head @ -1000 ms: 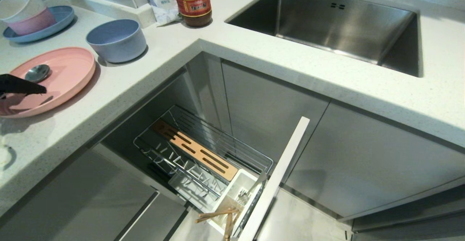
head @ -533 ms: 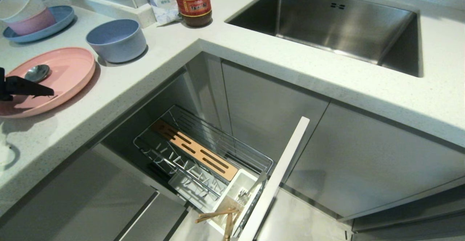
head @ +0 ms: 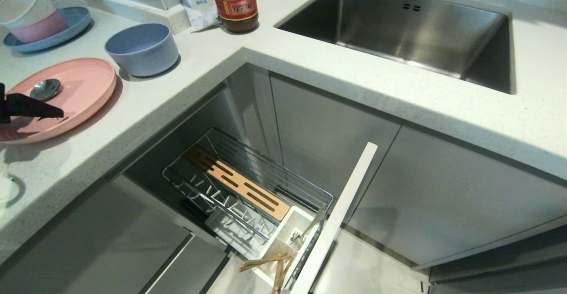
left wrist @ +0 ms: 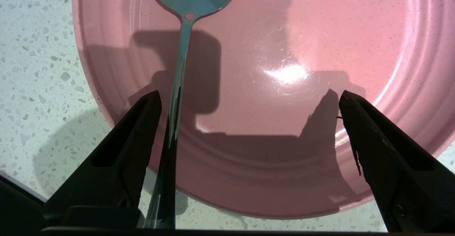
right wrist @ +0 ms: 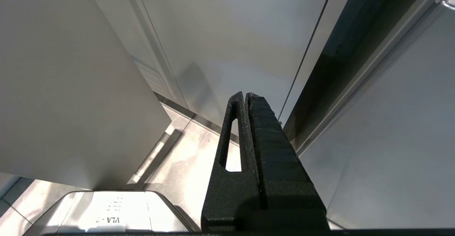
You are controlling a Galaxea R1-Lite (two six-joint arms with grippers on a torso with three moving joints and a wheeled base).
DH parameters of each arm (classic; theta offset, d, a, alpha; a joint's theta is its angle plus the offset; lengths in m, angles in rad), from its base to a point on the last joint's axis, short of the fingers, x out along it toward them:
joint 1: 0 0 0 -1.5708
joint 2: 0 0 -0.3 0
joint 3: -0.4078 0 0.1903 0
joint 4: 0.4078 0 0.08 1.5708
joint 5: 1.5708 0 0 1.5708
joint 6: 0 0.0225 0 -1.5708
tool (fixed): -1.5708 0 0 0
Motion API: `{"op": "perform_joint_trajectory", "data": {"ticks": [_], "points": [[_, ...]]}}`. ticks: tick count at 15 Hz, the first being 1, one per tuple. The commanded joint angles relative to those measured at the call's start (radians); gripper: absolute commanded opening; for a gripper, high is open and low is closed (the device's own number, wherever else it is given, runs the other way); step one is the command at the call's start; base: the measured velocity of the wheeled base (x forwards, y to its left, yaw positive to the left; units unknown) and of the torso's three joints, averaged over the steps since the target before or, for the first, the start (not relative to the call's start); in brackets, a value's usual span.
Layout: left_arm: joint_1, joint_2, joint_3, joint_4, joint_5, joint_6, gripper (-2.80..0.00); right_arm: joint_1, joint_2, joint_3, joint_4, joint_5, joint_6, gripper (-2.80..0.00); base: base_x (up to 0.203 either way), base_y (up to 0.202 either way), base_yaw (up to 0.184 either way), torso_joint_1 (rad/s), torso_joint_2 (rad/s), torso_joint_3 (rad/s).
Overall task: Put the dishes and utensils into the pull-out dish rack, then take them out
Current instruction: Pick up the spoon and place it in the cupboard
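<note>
Left gripper (left wrist: 249, 97) hanging over the near edge of the pink plate (head: 84, 90), jaws spread wide, nothing pinched between them — only one dark finger (head: 33, 106) poking in from the left edge of the head view, rest of the arm cut off. Steel spoon (left wrist: 177, 83) lying on the plate with its handle running out past the rim, right beside the inner face of one finger in the left wrist view; touching or just beside, can't tell. Spoon's bowl cropped at the edge of that view, handle end lost under the gripper body. Blue-grey bowl (head: 142, 48) sitting upright on the counter (head: 310, 63) just behind the plate, near but apart. Pull-out dish rack (head: 248, 187) drawn out below the counter, wooden slotted block (head: 237, 183) along its length, white utensil cup (head: 290, 234) at the front end beside the pale cabinet front (head: 336, 216). Chopsticks (head: 270, 265) sticking out of the cup crookedly, lower ends cut off by the frame. Something steel in the cup too, probably the fork (head: 296, 239) — too small to be sure. Right gripper (right wrist: 246, 97) parked low by the cabinet doors, fingers pressed together, holding nothing, and not visible from the head. Sink (head: 398, 28) opening wholly in view.
</note>
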Motion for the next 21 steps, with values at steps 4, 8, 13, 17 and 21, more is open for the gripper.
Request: {"op": "perform_joint_trajectory", "data": {"ticks": [4, 8, 13, 17, 21], "points": [[-0.011, -0.002, 0.011, 0.003, -0.003, 0.002, 0.00, 0.000, -0.004, 0.002, -0.001, 0.000, 0.000, -2.80, 0.000, 0.000, 0.000, 0.000, 0.00, 0.000], [-0.015, 0.003, 0.011, 0.003, -0.002, 0.002, 0.00, 0.001, -0.004, 0.002, -0.001, 0.000, 0.000, -2.80, 0.000, 0.000, 0.000, 0.000, 0.00, 0.000], [-0.015, 0.001, 0.014, 0.001, -0.001, 0.002, -2.80, 0.000, -0.004, 0.002, -0.001, 0.000, 0.000, -2.80, 0.000, 0.000, 0.000, 0.000, 0.00, 0.000], [-0.015, 0.002, 0.012, 0.000, 0.012, -0.001, -2.80, 0.000, -0.004, 0.002, -0.001, 0.000, 0.000, -2.80, 0.000, 0.000, 0.000, 0.000, 0.00, 0.000], [-0.015, 0.002, 0.012, 0.000, 0.012, -0.001, -2.80, 0.000, -0.004, 0.002, -0.001, 0.000, 0.000, -2.80, 0.000, 0.000, 0.000, 0.000, 0.00, 0.000]]}}
